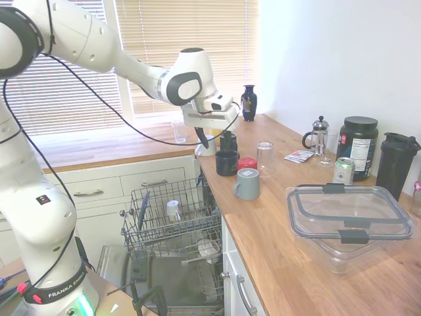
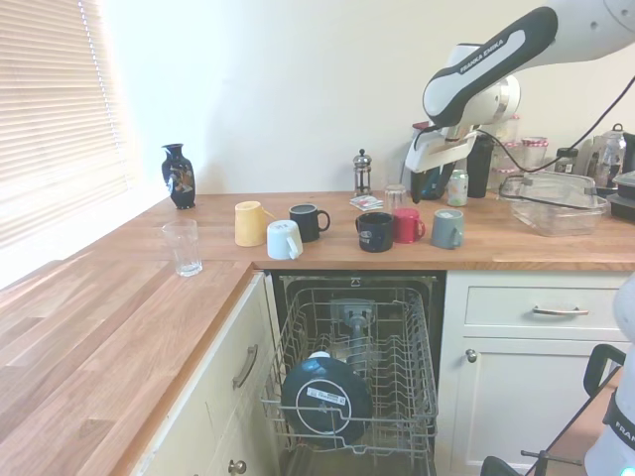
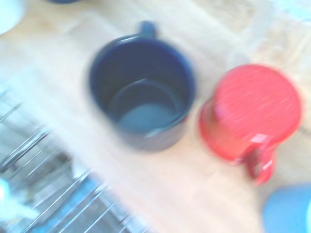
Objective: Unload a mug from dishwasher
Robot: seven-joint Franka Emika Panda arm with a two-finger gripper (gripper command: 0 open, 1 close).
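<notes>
"FRANKA EMIKA" is printed along the white arm's forearm (image 2: 488,59) in the second exterior view, and "FRANKA EM…" shows on the black band at the arm's base (image 1: 58,288). Print on the black tub's label (image 1: 356,150) and the can (image 1: 343,170) is too small to read.
</notes>
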